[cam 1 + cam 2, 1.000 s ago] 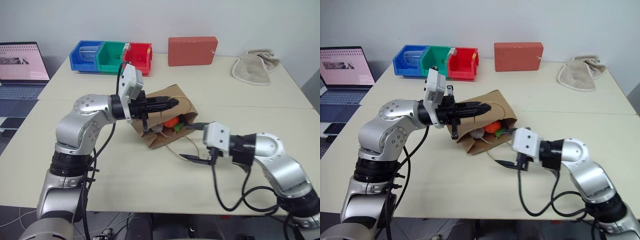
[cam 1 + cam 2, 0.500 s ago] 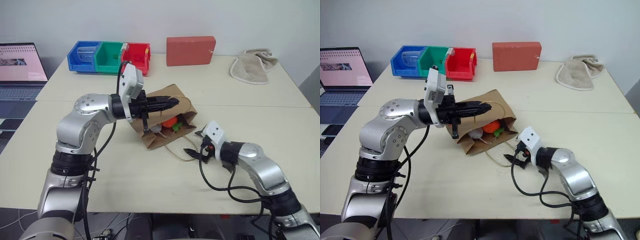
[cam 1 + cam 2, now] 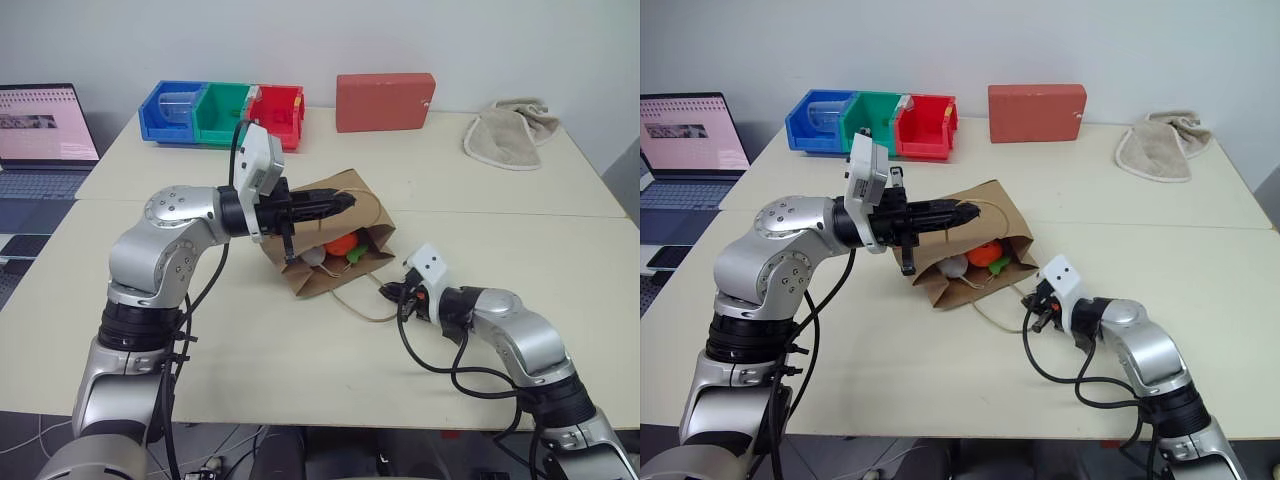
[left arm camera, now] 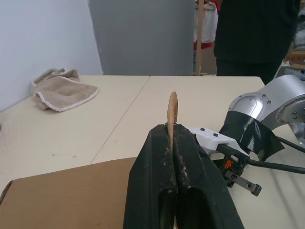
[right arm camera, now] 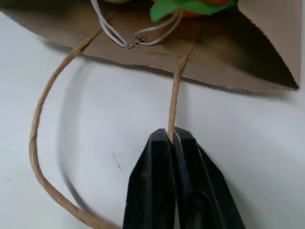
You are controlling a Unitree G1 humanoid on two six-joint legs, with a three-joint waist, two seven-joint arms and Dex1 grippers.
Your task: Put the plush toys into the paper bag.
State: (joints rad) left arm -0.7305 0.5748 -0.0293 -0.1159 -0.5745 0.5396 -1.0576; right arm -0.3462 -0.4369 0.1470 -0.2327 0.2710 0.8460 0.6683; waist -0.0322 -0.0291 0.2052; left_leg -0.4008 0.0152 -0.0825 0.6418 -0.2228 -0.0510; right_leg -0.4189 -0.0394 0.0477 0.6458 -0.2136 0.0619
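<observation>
The right gripper (image 3: 390, 291) is pinching the paper bag's lower loop handle (image 5: 174, 98) on the table (image 3: 250, 350). Beyond, the left gripper (image 3: 345, 202) is clamping the upper loop handle of the paper bag (image 3: 310, 275), which is lying open with the carrot toy (image 3: 341, 243) and white egg toy (image 3: 312, 257) inside.

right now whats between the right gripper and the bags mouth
Bare table, crossed by the paper bag's handle, which the right gripper pinches, seen in the right wrist view.

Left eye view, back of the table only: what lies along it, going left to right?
laptop → blue bin → green bin → red bin → red box → beige cloth
</observation>
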